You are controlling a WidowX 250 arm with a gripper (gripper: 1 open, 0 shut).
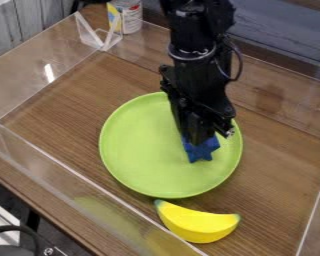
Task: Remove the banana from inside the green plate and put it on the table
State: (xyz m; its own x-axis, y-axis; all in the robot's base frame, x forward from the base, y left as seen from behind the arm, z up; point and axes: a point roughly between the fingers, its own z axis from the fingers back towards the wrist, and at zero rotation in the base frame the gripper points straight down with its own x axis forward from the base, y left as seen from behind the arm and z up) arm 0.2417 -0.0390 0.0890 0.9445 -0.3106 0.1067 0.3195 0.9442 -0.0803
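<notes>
The banana (198, 221) lies on the bench (69, 110), just outside the near rim of the green plate (136, 140) and close to the clear acrylic wall (43, 190) at the front edge. It is not inside the plate at all, so judging by how things lie, the job named in the task looks already satisfied, or the arm is busy with the wrong thing.

The arm stands over the right half of the plate, pointing straight down, and its gripper (198, 143) sits at a blue block (198, 151) that shows against the plate. The jaws have drawn together over that block, but the black fingers hide any contact and I cannot be sure whether they are pinching it. The block touches the plate or hangs just off it; from this angle I cannot tell which.

The vertical approach makes sense for a block lying flat: coming from above keeps the fingers clear of the shallow rim.

At the back left a bottle with a yellow label (121, 15) stands beyond the wall; its writing is too small to read. No other lettering shows.
</notes>
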